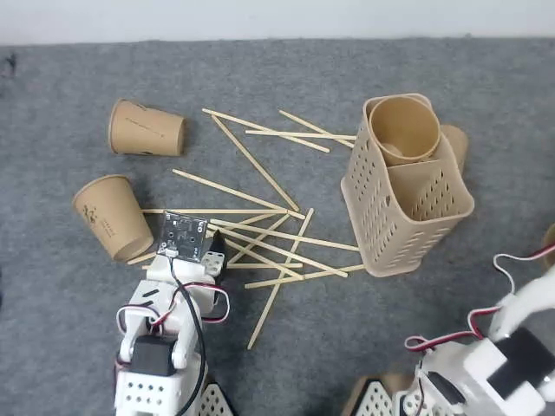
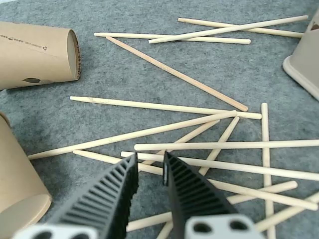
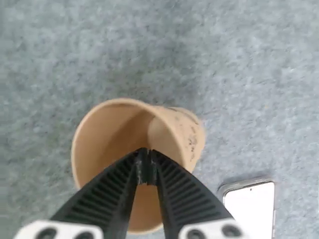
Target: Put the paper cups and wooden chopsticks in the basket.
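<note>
Left gripper (image 2: 150,162) sits low over the near end of the chopsticks (image 1: 286,236), toward the carpet's (image 1: 347,52) near-left. Fingers are open only a crack, with nothing between them. The tips are above the crossing sticks; can't tell if they touch.

Right gripper (image 3: 144,159) is above the right cup (image 3: 114,134), which lies on its side on the carpet with a phone (image 3: 249,204) just beside it. Fingers are closed together above the cup's mouth, with no wall between them.

The chopsticks are loose on the carpet mid-field, criss-crossed, spreading from the left gripper toward the basket (image 1: 381,208). A few more lie farther back, ends reaching the basket's far-left side.

Near cup (image 1: 113,217) is on its side just left of the left gripper, close to the carpet's left edge, with a stick end by its base. Far cup (image 1: 146,128) is on its side further back, same side, apart from the near cup.

The basket stands right of centre and has two compartments. Basket cup (image 1: 403,128) sits upright in the far one. Back cup (image 1: 457,143) is on the carpet behind the basket's far-right corner, tight against it and mostly hidden.
</note>
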You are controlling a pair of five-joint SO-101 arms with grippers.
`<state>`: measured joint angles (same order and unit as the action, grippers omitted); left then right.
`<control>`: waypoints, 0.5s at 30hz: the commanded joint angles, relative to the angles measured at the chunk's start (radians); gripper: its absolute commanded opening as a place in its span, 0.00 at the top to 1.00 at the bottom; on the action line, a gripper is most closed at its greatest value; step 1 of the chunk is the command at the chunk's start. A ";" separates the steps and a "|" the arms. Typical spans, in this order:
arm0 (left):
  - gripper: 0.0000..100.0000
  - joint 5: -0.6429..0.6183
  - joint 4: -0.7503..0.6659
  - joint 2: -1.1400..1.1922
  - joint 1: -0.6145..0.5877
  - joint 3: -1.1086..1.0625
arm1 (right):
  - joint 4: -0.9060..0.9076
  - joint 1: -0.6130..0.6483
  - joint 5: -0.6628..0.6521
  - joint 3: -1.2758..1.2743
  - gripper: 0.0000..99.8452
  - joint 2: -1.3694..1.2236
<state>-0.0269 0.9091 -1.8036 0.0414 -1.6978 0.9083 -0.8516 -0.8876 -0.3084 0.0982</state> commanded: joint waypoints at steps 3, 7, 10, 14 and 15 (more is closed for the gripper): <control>0.91 0.009 0.006 -0.011 0.003 0.015 | -0.056 -0.050 -0.009 0.055 0.99 0.035; 0.91 0.009 0.006 -0.011 0.003 0.015 | -0.073 -0.127 -0.014 0.055 0.99 0.035; 0.91 0.009 0.006 -0.011 0.005 0.015 | -0.137 -0.189 -0.014 0.051 0.99 0.027; 0.91 0.009 0.006 -0.011 0.005 0.015 | -0.223 -0.245 -0.064 0.055 0.99 -0.061; 0.91 0.009 0.006 -0.011 0.005 0.015 | -0.239 -0.252 -0.083 0.057 0.99 -0.090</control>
<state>-0.0269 0.9091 -1.8036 0.0414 -1.6978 0.7258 -1.0756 -0.9214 -0.3053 0.0476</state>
